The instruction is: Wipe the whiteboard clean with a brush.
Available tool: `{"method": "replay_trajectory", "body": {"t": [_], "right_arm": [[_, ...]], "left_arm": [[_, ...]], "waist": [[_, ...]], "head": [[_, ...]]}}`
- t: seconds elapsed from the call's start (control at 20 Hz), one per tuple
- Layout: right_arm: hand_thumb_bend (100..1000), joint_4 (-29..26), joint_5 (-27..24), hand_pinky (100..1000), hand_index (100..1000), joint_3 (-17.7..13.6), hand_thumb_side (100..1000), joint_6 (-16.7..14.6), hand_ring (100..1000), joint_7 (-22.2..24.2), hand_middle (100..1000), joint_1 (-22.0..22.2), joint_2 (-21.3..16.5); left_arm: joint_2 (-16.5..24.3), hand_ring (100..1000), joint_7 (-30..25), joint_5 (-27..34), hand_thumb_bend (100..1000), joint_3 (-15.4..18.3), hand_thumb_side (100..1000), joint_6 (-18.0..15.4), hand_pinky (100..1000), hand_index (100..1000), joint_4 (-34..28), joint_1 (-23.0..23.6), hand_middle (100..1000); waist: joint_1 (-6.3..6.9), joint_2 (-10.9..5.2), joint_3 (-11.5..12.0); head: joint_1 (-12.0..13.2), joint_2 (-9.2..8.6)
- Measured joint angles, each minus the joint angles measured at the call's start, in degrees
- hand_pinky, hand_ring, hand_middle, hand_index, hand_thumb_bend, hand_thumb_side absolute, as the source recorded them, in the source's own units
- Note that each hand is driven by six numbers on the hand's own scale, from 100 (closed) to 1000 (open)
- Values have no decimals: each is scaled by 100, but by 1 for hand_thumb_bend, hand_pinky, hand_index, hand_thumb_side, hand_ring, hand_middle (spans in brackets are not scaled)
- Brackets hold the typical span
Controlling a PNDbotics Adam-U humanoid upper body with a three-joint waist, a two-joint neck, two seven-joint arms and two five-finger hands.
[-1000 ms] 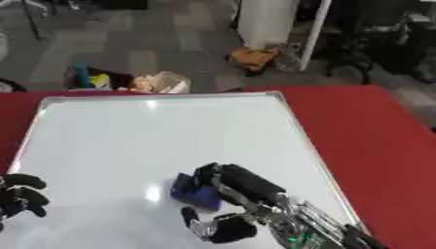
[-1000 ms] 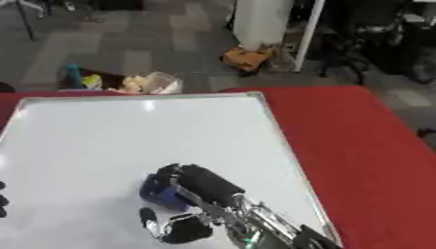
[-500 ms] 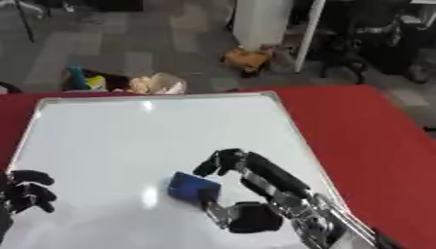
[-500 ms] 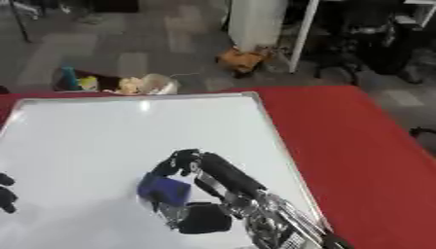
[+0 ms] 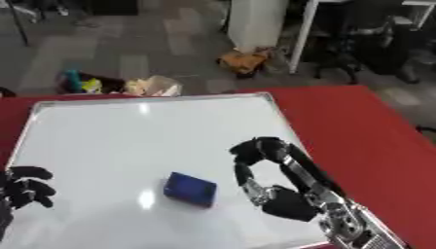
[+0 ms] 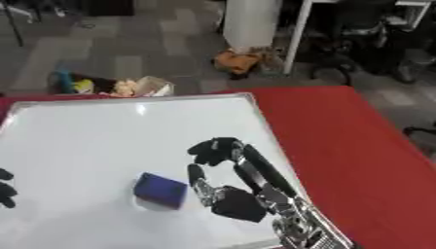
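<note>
Two views show one moment. From the left eye, the whiteboard lies flat on a red table, its surface white with a glare spot near the far edge. The blue brush lies on the near half of the board, slightly left of the right hand and apart from it. That hand comes in from the near right corner, palm toward the brush, its fingers curled over at the tips but holding nothing; its thumb curls up toward the fingertips without touching the brush. The left hand shows at the near left edge, its dark fingers bent and open, holding nothing.

From the right eye, the brush sits left of the right hand's thumb with a strip of white board between them, and only a few dark fingertips of the left hand show at the left edge
</note>
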Motion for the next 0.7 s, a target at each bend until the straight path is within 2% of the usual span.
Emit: {"method": "replay_trajectory", "body": {"t": [0.2, 0.4, 0.7], "right_arm": [[100, 0, -492, 652, 745, -237, 672, 162, 663, -491, 572, 190, 72], [100, 0, -1094, 648, 740, -432, 670, 268, 657, -947, 566, 315, 160], [100, 105, -1739, 643, 734, -565, 695, 287, 648, -1273, 557, 455, 209]], "left_arm": [[0, 549, 89, 0, 674, 46, 916, -10, 484, 673, 0, 0, 597], [1, 548, 129, 0, 672, 70, 919, -13, 483, 675, 0, 4, 595], [0, 547, 137, -1, 670, 72, 918, -15, 482, 680, 1, 67, 592]], "waist": [[22, -2, -14], [22, -18, -45], [22, -80, -79]], "head": [[8, -2], [4, -6], [1, -14]]}}
